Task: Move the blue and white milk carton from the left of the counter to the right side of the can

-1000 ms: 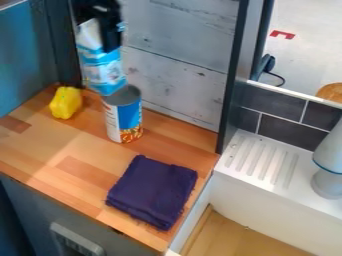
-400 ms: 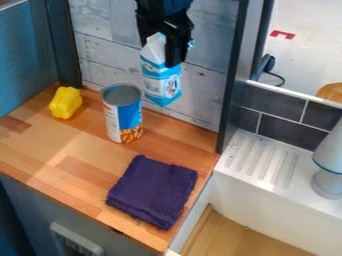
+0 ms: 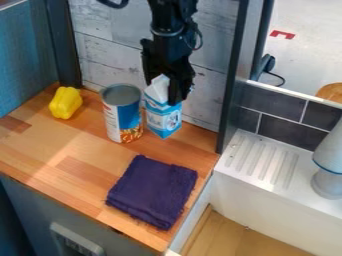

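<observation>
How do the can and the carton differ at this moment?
The can is round and open-topped; the carton is boxy with a peaked top. The can stands free, while the carton is in the pincer. Both are upright and partly blue and white.

the cloth [image 3: 152, 192] is dark purple, the pepper [image 3: 65, 103] bright yellow.

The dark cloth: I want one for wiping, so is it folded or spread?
Folded: the dark cloth lies on the wooden counter as a compact, thick square, with layered edges showing.
</observation>
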Controlling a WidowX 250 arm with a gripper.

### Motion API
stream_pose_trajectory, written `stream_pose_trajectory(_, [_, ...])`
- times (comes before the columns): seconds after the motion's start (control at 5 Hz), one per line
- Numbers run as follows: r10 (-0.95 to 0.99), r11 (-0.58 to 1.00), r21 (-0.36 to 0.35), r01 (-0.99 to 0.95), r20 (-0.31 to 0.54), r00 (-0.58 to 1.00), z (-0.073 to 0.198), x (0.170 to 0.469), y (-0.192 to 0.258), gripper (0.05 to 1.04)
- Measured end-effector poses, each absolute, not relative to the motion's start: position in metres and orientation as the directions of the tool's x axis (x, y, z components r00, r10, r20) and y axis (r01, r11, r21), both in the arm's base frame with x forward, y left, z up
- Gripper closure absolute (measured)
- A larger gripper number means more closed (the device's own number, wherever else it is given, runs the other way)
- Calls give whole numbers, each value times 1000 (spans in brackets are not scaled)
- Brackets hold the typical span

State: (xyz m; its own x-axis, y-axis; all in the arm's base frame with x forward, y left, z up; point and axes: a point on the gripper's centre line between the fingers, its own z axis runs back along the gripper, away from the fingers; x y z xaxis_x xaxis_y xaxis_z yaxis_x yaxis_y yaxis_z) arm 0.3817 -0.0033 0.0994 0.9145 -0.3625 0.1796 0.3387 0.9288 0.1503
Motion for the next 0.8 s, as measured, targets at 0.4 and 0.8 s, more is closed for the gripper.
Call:
stream_pose_trajectory(0.4, [-365, 931, 61, 361, 211, 907, 55, 390, -17, 237])
stream_pose_trajectory(0.8, [-373, 927, 53, 372, 256, 892, 50, 397, -19, 173])
